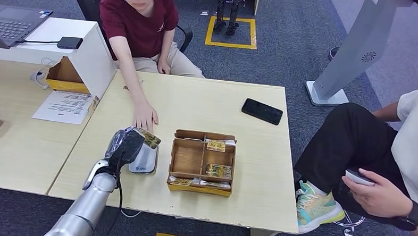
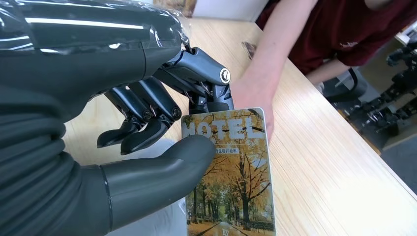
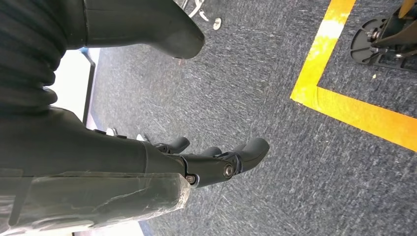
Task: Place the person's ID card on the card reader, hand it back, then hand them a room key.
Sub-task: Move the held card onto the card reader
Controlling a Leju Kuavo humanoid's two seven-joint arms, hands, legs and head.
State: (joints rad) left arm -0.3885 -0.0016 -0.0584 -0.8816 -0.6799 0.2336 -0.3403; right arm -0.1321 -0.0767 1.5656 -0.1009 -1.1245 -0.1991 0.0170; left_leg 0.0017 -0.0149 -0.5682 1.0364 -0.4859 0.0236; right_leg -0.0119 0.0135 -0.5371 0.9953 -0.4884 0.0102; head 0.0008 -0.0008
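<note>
My left hand [image 1: 125, 145] hovers over the white card reader [image 1: 146, 159] and pinches a card [image 1: 148, 138] printed with autumn trees and the word MOTEL [image 2: 228, 172] between thumb and fingers. The person in a maroon shirt rests a hand [image 1: 144, 115] flat on the table just beyond the card; in the left wrist view that hand [image 2: 255, 93] lies right behind the card's far edge. A cardboard tray [image 1: 179, 159] of similar cards stands to the right of the reader. My right hand [image 3: 216, 162] hangs over the carpet, fingers apart and holding nothing.
A black phone [image 1: 262, 111] lies at the table's far right. A white raised box [image 1: 87, 54] with a laptop [image 1: 11, 24] stands at the far left, with a paper sheet [image 1: 63, 107] below it. A second person [image 1: 386, 157] sits at the right, holding a phone.
</note>
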